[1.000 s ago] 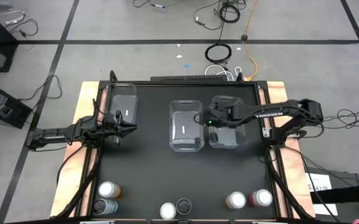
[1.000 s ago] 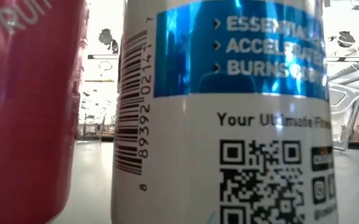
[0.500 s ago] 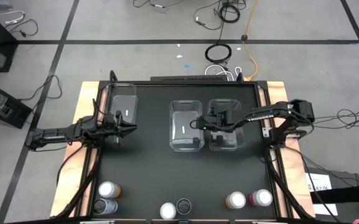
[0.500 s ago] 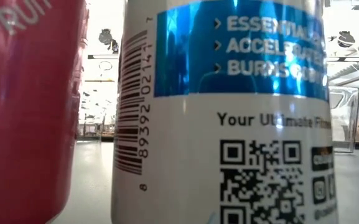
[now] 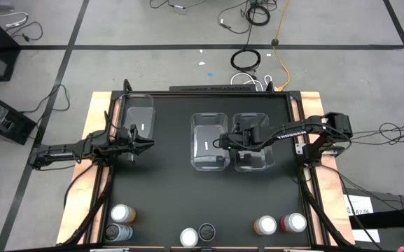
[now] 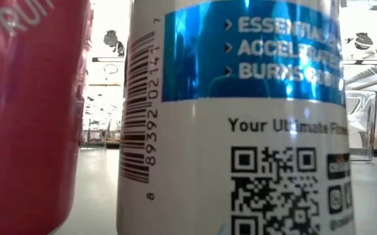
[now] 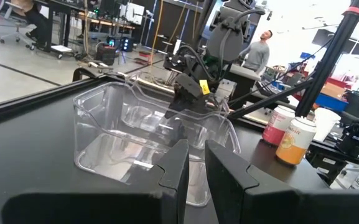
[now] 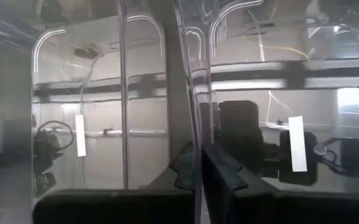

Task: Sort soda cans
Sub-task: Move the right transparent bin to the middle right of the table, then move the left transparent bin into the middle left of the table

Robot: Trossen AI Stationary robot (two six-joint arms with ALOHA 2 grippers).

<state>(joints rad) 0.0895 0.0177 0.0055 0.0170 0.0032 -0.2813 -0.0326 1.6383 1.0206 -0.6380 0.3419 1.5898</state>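
Three clear bins stand on the black table: the left bin (image 5: pixel 139 119), the middle bin (image 5: pixel 209 140) and the right bin (image 5: pixel 254 143), which sits close beside the middle one. My right gripper (image 5: pixel 230 143) reaches down between these two and is shut on the right bin. My left gripper (image 5: pixel 144 143) waits level near the left bin, fingers nearly together on nothing. Six soda cans stand upright along the near edge: orange (image 5: pixel 122 212), dark (image 5: pixel 117 231), white-topped (image 5: pixel 189 236), dark-topped (image 5: pixel 206 230), orange (image 5: pixel 265 225), pink (image 5: pixel 293 222). My right gripper pinches the right bin's long wall (image 8: pixel 193 134), the one facing the middle bin, between its two fingers, one inside the bin and one outside. The fingers come steeply from above, slanting in from the table's right. The bin stands level with its bottom on the table.
In the low view a pink can (image 6: pixel 25 111) and a white-and-blue can (image 6: pixel 240 117) fill the picture, with the bin (image 6: pixel 361 124) far behind. Wooden side rails (image 5: pixel 96 175) border the table. Open black tabletop lies between the bins and the cans.
My right gripper has sunk and gone toward the table's left edge with the right bin. The bin hung raised and tilted a second ago; it now stands level on the table, close against the middle bin.
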